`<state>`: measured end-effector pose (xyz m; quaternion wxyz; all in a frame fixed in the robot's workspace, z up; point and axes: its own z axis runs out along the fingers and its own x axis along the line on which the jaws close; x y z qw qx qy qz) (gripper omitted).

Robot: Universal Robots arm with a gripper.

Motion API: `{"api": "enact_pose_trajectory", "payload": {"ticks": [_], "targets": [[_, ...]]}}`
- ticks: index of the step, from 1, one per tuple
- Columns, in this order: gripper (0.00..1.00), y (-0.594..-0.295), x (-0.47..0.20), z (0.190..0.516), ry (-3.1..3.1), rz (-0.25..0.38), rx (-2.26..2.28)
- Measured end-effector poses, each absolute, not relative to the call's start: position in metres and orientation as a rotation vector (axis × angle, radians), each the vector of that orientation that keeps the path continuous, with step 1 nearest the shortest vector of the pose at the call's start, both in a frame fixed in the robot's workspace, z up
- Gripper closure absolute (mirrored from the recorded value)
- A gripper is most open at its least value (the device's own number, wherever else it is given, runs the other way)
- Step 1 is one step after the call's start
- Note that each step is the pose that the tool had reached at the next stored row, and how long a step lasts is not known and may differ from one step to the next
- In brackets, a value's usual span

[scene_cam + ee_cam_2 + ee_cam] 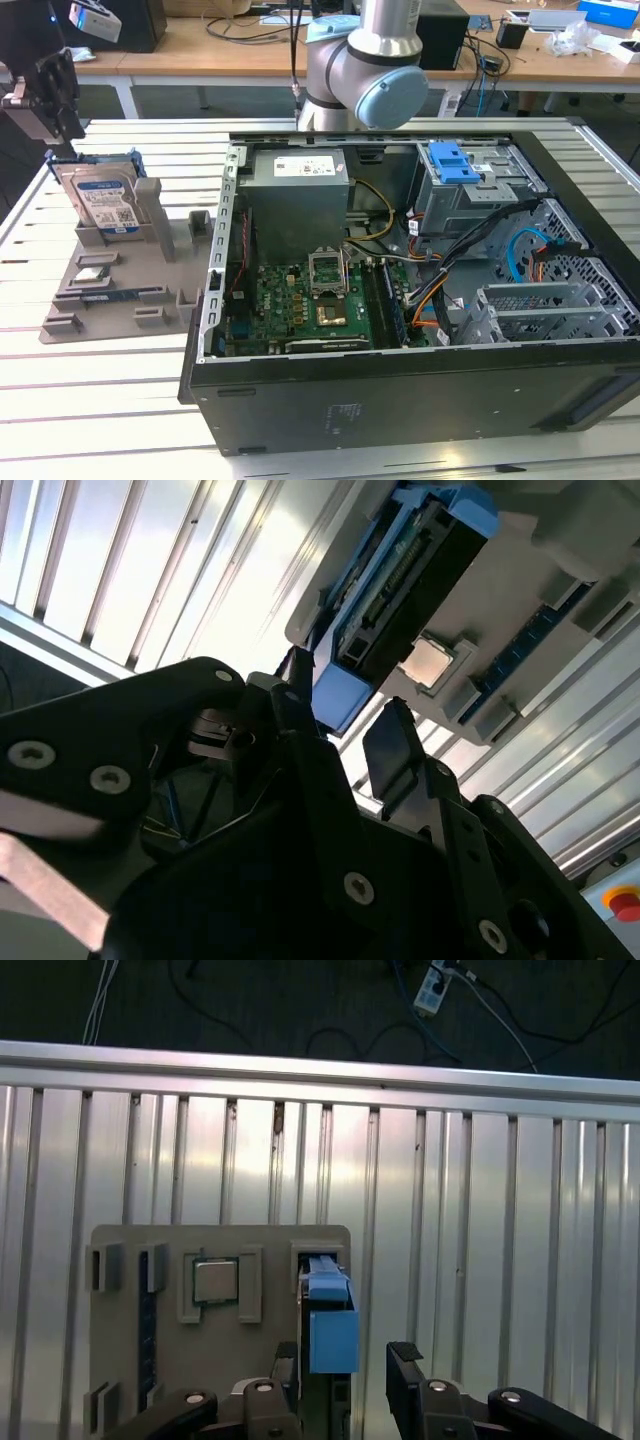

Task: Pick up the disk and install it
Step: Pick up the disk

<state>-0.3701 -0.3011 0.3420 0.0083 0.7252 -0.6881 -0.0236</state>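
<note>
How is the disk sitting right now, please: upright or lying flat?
Upright: the disk stands on edge in the grey holder, outside the computer case, with the open gripper hovering near it.

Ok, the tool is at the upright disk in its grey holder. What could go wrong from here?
1. The open black tool straddles the blue side rail of the rectangular silver-grey metal disk off-centre, with far less gap on one side. Closing could tilt the disk in the grey plastic holder.
2. A square silver chip sits in the neighbouring recess, so a sideways slip of the tool might knock it.
</note>
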Motion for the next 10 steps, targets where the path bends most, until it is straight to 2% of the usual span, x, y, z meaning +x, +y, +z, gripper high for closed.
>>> {"api": "enact_pose_trajectory", "payload": {"ticks": [10], "targets": [[0.52, -0.306, -0.370, 0.323, -2.137, -0.072, 2.277]]}}
